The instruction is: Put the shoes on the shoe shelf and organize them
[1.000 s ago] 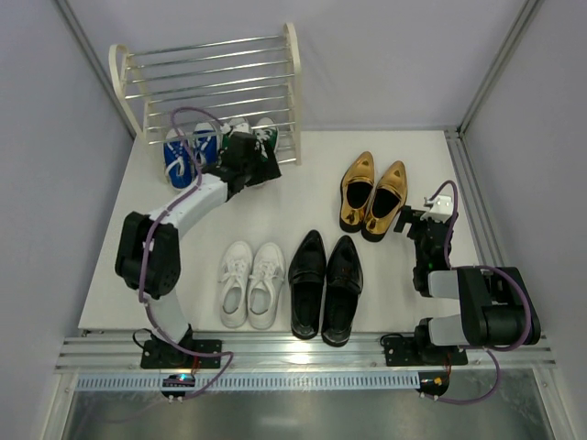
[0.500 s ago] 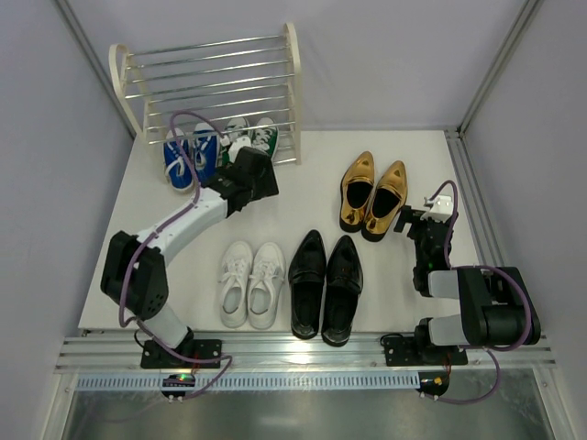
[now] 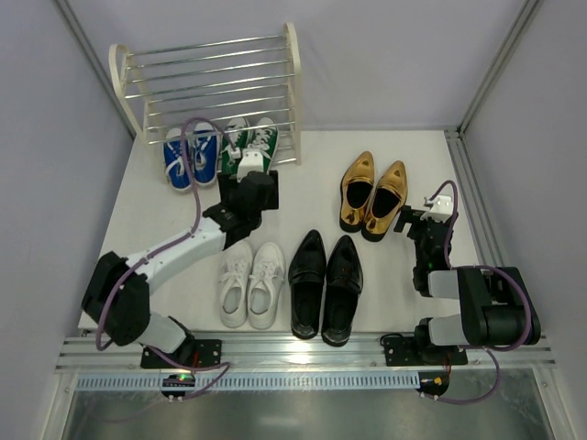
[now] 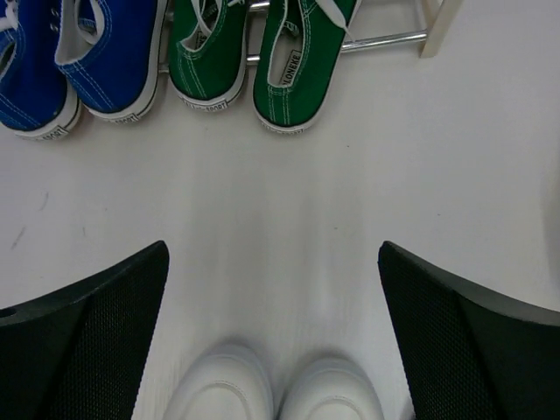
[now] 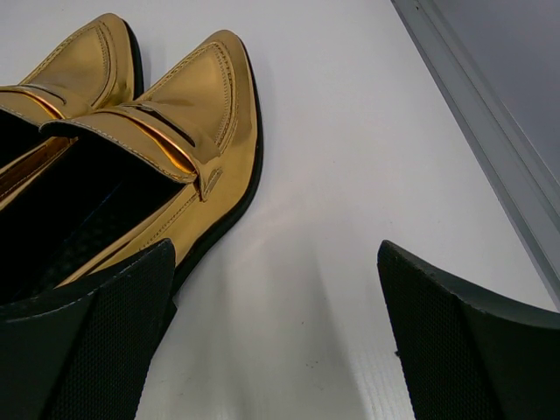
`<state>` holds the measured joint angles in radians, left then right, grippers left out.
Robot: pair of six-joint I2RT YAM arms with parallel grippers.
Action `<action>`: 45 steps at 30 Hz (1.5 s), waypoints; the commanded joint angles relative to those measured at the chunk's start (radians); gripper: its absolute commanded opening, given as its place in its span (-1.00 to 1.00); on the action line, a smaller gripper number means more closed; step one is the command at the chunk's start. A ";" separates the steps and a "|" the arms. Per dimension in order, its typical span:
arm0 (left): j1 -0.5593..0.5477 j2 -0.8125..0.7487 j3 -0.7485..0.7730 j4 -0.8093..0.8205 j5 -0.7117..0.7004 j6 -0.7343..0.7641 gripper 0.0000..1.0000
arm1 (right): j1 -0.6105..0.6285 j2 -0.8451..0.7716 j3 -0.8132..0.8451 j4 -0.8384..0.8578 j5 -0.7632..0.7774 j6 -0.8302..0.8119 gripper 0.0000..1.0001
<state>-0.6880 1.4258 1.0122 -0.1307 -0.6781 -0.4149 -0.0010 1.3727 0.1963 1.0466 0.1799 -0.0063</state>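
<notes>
The shoe shelf (image 3: 211, 82) stands at the back left. Blue sneakers (image 3: 188, 158) and green sneakers (image 3: 249, 139) sit side by side at its bottom tier, heels toward me. My left gripper (image 3: 257, 190) hangs open and empty between them and the white sneakers (image 3: 249, 284). The left wrist view shows the green pair (image 4: 262, 61) and blue pair (image 4: 87, 61) ahead and the white toes (image 4: 271, 389) below the open gripper (image 4: 273, 249). Black loafers (image 3: 326, 286) lie mid-table. My right gripper (image 3: 410, 220) is open beside the gold shoes (image 3: 371, 194), right of the gold pair (image 5: 175, 131).
The shelf's cream end frame (image 4: 437, 26) and a chrome rod (image 4: 385, 39) show at the top of the left wrist view. A metal frame rail (image 5: 490, 114) runs along the table's right edge, close to my right gripper (image 5: 276, 249). Grey walls enclose the table.
My left arm has drawn back from the green sneakers at the shelf toward the white sneakers, its jaws empty. The right arm has not moved.
</notes>
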 commanded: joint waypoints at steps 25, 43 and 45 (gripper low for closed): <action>0.255 0.610 0.626 0.025 0.141 0.435 0.88 | 0.001 -0.009 0.005 0.076 0.000 -0.006 0.95; 0.318 0.756 0.695 0.022 0.176 0.472 0.54 | 0.001 -0.007 0.006 0.076 -0.002 -0.006 0.95; 0.326 0.768 0.712 0.008 0.190 0.467 0.43 | 0.001 -0.008 0.005 0.076 -0.003 -0.006 0.95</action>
<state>-0.3794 2.1834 1.6760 -0.1379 -0.5179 0.0532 -0.0010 1.3727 0.1963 1.0466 0.1799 -0.0063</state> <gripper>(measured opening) 0.734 0.974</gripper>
